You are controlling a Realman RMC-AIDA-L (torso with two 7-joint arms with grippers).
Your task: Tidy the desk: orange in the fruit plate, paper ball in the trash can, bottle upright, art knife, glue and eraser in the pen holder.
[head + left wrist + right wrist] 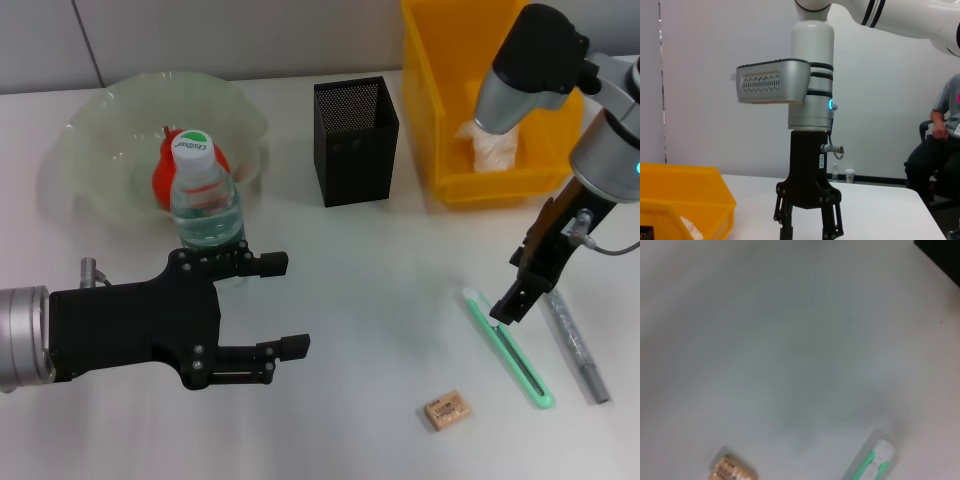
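The left gripper [290, 305] holds its black jaws spread wide, empty, just in front of the small clear plastic bottle [206, 205] with a green label, which stands upright at the near rim of the bowl. The right gripper [507, 308] hangs tip-down over the far end of a green-and-clear art knife [507, 346] lying on the white table [360, 290]; its jaws are parted, but whether they touch the knife cannot be told from here. A grey glue stick [576, 346] lies just beside the knife.

The pale green translucent ruffled fruit plate [110, 120] holds the red-orange orange [165, 175], partly hidden behind the bottle. The deep bright yellow plastic trash can [440, 100] holds the crumpled white paper ball [495, 150], half covered by the right arm. The inside of the square black mesh pen holder [355, 140] is too dark to read. The small tan eraser [446, 410] lies on the table, near the knife.
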